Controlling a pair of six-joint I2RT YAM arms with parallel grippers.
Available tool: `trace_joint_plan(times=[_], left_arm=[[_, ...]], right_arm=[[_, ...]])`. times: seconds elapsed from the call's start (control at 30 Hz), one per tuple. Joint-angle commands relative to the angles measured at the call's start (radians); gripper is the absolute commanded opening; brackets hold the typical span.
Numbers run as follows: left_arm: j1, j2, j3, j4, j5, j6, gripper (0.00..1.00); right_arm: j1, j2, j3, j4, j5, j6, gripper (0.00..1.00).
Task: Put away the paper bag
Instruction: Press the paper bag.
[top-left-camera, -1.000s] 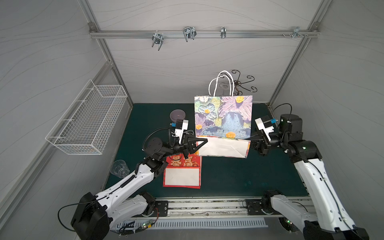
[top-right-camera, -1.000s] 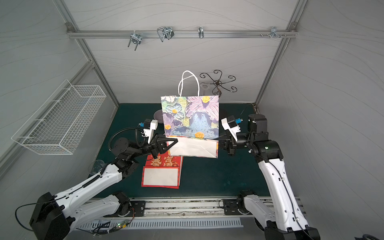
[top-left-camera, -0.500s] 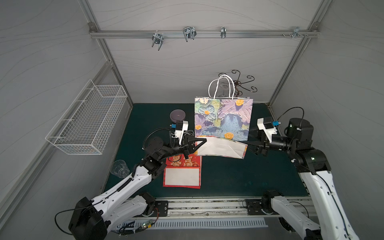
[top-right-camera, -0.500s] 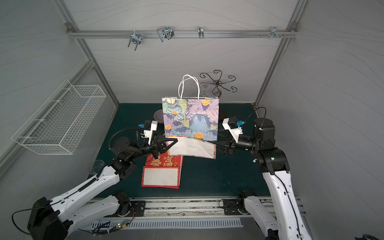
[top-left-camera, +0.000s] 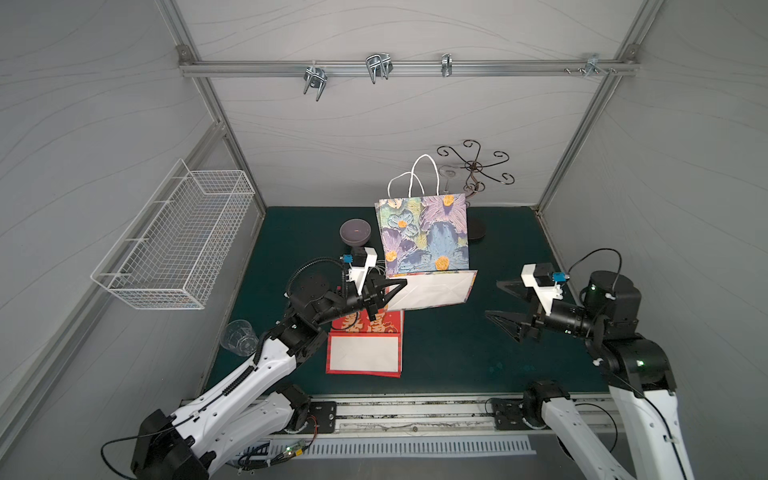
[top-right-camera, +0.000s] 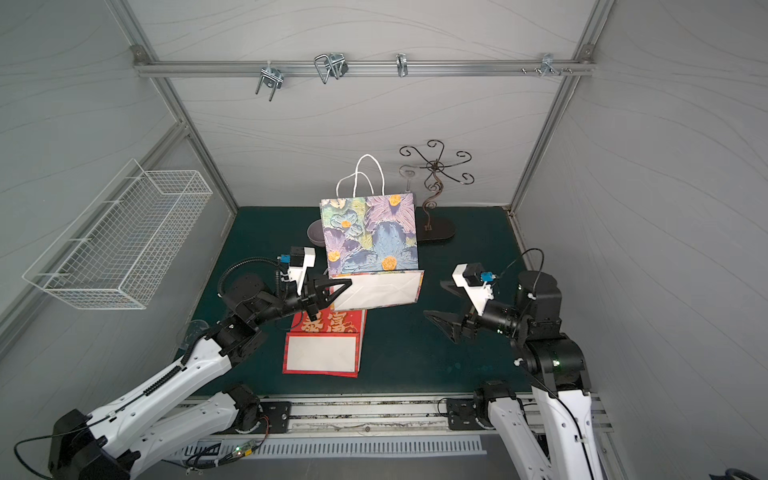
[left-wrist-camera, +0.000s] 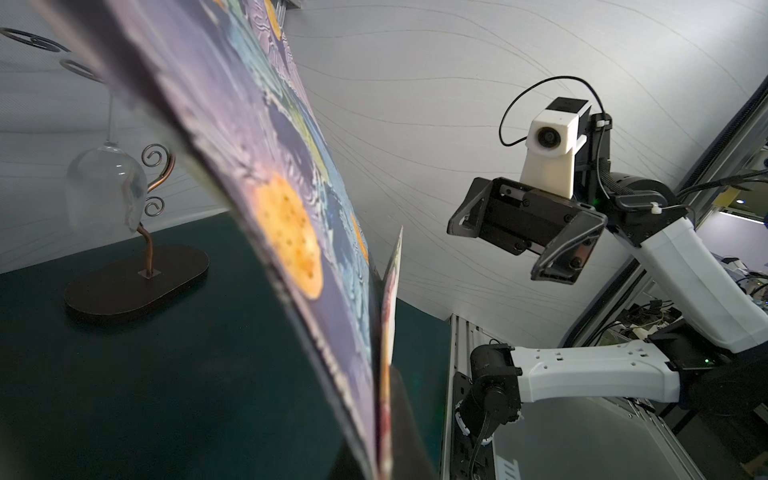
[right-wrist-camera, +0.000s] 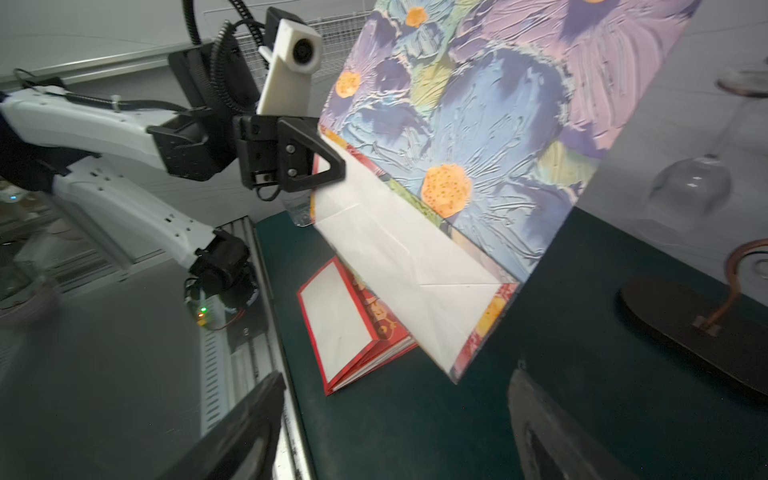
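One pincer only, the left pincer (top-left-camera: 384, 291), now grips the bag (top-left-camera: 426, 237) by its white bottom fold above the counter (top-left-camera: 478, 353), because the right pincer (top-left-camera: 505, 305) has opened wide and backed away.

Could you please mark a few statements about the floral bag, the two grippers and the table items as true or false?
1. The left gripper is shut on the floral paper bag. True.
2. The right gripper grips the bag too. False: its jaws are open, clear of the bag.
3. A red paper bag lies flat on the table. True.
4. The wire basket holds a bag. False: it looks empty.
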Motion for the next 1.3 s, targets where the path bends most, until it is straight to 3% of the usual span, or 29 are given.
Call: trace_joint_plan(times=[0.0,0.17,0.4,0.53,0.6,0.73,0.8,0.93,1.03,1.07,1.17,1.27], left_arm=[[0.005,-0.006,0.05,0.088,0.041,-0.022,0.0],[0.004,0.014,0.036,0.182,0.08,-0.115,0.0],[0.004,0.036,0.033,0.237,0.12,-0.181,0.0],[0.004,0.047,0.034,0.271,0.138,-0.208,0.0],[0.004,0.055,0.036,0.294,0.143,-0.227,0.0],[0.005,0.059,0.044,0.33,0.155,-0.257,0.0],[0.005,0.053,0.051,0.327,0.155,-0.261,0.0],[0.005,0.053,0.061,0.346,0.164,-0.277,0.0],[0.005,0.058,0.072,0.354,0.175,-0.294,0.0],[0.005,0.059,0.073,0.351,0.178,-0.295,0.0],[0.004,0.061,0.073,0.328,0.178,-0.286,0.0],[0.003,0.07,0.071,0.325,0.177,-0.286,0.0]], right_arm=[[-0.003,0.008,-0.058,0.036,-0.142,0.023,0.87],[-0.003,0.037,-0.129,0.167,-0.162,0.061,0.89],[0.004,0.111,-0.138,0.331,-0.323,0.196,0.88],[0.029,0.121,-0.143,0.393,-0.318,0.218,0.87],[0.048,0.138,-0.14,0.402,-0.278,0.214,0.87],[0.062,0.162,-0.11,0.318,-0.011,0.145,0.86],[0.054,0.166,-0.097,0.276,0.066,0.146,0.88],[0.04,0.18,-0.092,0.234,-0.064,0.133,0.92],[0.04,0.193,-0.084,0.256,-0.077,0.168,0.93],[0.04,0.196,-0.075,0.276,-0.146,0.176,0.93],[0.066,0.195,-0.068,0.422,-0.315,0.278,0.89],[0.108,0.197,-0.057,0.507,-0.31,0.311,0.8]])
